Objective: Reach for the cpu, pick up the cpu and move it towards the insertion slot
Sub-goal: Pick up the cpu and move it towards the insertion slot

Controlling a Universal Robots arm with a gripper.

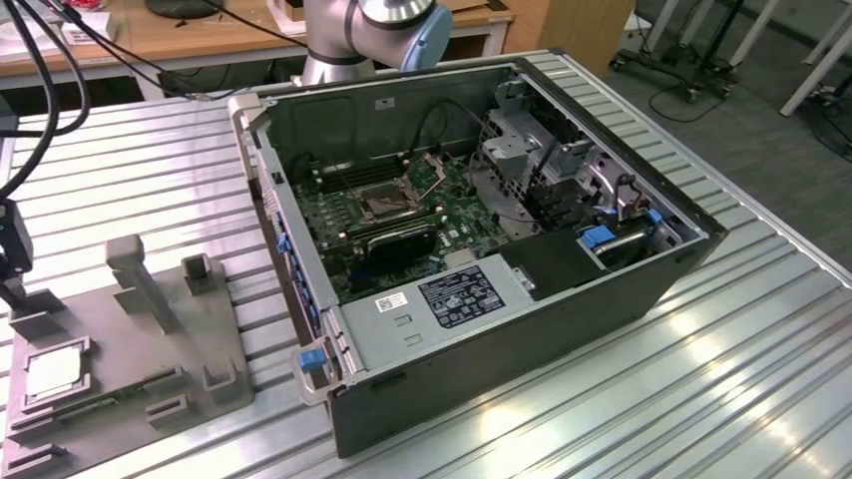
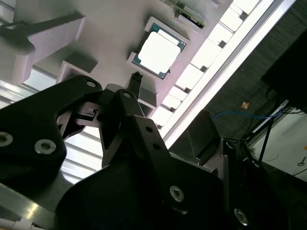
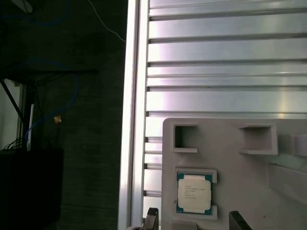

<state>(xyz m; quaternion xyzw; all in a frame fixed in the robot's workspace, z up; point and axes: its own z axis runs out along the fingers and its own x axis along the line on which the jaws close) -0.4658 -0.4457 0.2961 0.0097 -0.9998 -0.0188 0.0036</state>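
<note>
In the exterior view I have my gripper at the far nine o'clock edge, hanging by the grey tray. The cpu lies flat in a tray recess at about five o'clock from it, untouched. In the first wrist view the fingertips stand spread wider than the cpu and hold nothing, while off toward two o'clock in the exterior view the insertion slot sits on the green board inside the open computer case.

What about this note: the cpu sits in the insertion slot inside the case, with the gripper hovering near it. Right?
No: the cpu lies in a recess of the grey tray, as the first wrist view shows. The gripper does hover near it.
</note>
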